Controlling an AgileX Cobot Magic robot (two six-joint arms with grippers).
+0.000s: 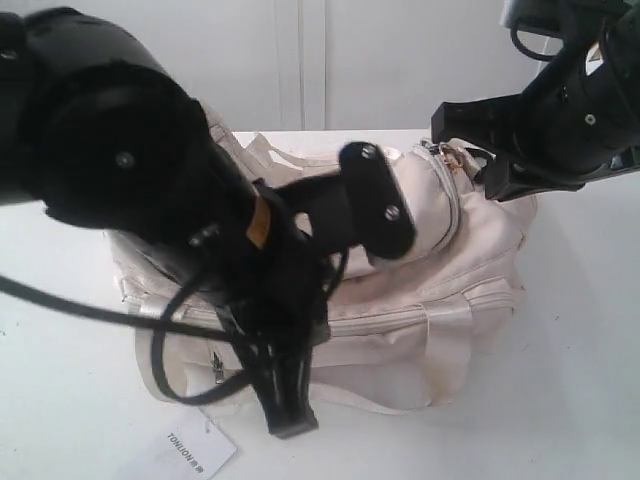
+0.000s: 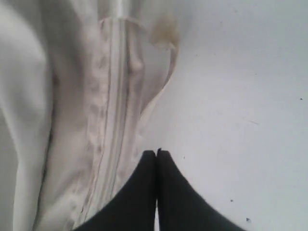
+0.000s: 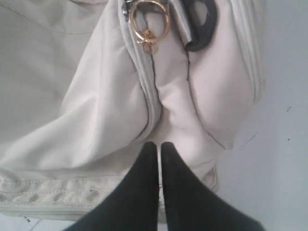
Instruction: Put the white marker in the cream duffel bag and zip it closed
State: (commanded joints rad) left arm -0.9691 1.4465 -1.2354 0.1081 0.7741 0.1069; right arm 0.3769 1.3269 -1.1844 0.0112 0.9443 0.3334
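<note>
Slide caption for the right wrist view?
Right gripper, jaws shut, at the bag's zipper, short of the gold ring.

One cream duffel bag (image 1: 450, 300) is sitting on the table (image 1: 580, 400), with one paper tag (image 1: 188, 450) lying beside it and one gold ring (image 3: 149, 17) showing.

Perhaps half the bag (image 1: 450, 300) behind arm (image 1: 120, 160)

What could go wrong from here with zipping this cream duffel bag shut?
1. The right gripper is shut with nothing visible in it, short of the gold zipper ring, so a pull may miss it.
2. The left gripper is shut beside the cream duffel bag, not holding fabric; the soft bag could slide.
3. The white marker is not in view, so it may not be inside.
</note>
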